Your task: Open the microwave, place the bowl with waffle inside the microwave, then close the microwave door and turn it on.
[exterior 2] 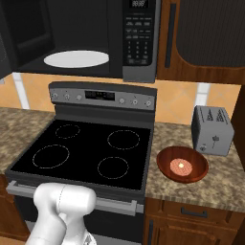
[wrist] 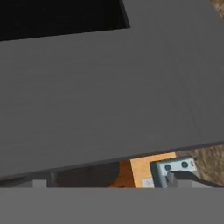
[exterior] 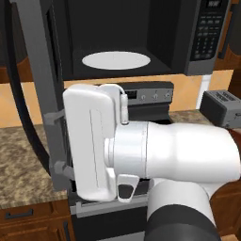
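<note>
You have the microwave (exterior 2: 86, 38) standing open above the stove (exterior 2: 83, 153), with its white round plate (exterior 2: 76, 59) bare on the cavity floor and the keypad (exterior 2: 138, 40) on its right side. The microwave door (exterior: 40, 94) is swung out to the left; in the left base view you see it edge-on as a tall grey panel with the dark curved handle bar (exterior: 19, 99) bowing off its outer face. The arm's white hand sits just beside that door, and in the hand view the door's flat grey frame (wrist: 109, 87) runs close across the camera, with a corner of the black window (wrist: 57, 15) at the top. The fingers (wrist: 103, 181) are spread as wide as they go and grip nothing. The bowl (exterior 2: 182, 164) rests on the bench to the right of the stove, just in front of the grey toaster (exterior 2: 212, 129), and the waffle (exterior 2: 181, 166) lies flat in its middle with a pale dab at its centre.
</note>
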You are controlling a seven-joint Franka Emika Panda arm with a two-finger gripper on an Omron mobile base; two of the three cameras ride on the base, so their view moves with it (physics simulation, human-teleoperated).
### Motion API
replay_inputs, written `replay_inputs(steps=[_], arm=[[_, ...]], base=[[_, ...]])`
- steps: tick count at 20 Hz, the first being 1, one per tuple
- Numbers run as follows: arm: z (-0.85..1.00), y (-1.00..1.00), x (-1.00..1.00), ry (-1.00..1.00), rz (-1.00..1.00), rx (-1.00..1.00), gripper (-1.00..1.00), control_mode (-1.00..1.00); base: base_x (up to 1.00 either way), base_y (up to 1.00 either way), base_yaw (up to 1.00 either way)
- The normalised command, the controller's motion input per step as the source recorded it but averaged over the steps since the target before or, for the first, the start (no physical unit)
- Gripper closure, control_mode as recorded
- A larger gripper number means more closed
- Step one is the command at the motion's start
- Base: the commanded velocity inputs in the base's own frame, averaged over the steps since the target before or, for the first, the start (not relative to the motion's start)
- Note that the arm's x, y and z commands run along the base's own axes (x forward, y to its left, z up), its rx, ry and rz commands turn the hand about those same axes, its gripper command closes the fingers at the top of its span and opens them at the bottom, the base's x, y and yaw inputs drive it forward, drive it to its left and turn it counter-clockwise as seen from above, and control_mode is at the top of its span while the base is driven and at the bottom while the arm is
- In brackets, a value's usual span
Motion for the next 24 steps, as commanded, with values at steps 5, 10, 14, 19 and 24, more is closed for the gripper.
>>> replay_inputs(steps=[5, 10, 14, 19, 24], arm=[[0.01, -0.07, -0.01, 0.06, -0.07, 0.0, -1.0, -1.0], [0.08, -0.52, -0.27, 0.11, -0.01, 0.07, -1.0, -1.0], [0.17, -0.69, -0.4, 0.1, 0.0, 0.03, -1.0, -1.0], [0.07, -0.8, -0.12, 0.14, 0.0, 0.0, -1.0, -1.0], [-0.01, -0.73, 0.14, 0.14, 0.0, -0.05, -1.0, -1.0]], base=[[0.0, 0.0, 0.0], [0.0, 0.0, 0.0], [0.0, 0.0, 0.0], [0.0, 0.0, 0.0], [0.0, 0.0, 0.0]])
